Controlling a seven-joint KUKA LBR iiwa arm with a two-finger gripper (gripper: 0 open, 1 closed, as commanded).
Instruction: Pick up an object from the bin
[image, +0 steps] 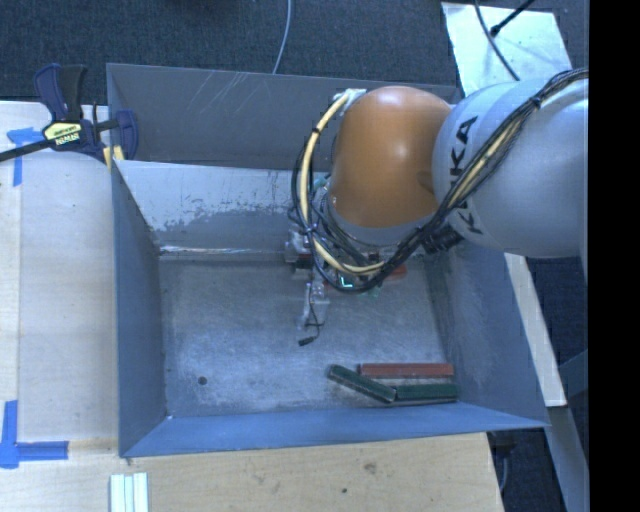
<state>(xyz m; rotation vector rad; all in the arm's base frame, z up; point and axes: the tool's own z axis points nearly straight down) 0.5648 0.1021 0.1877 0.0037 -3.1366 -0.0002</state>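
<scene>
Orange wrist cover (385, 150) above the grey bin (135, 300)
We see the gripper (312, 322) over bare floor, apart from the red and green bars (405, 371); we cannot tell its jaw state

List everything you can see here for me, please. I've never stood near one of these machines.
bin: one, grey metal, middle of the view.
reddish-brown bar: one, lying flat on the bin floor by the near right corner.
dark green bars: two, end to end, lying close beside the reddish-brown bar on its near side, along the near wall.
dark spot: one, on the floor at near left; too small to tell if it is a thing or a mark.
arm: one, silver-grey, reaching in from the right.
orange cover: one, on the arm's wrist, ringed by yellow and black cables.
tool: one, dark, hanging over bare floor mid-bin, apart from all the bars.
</scene>
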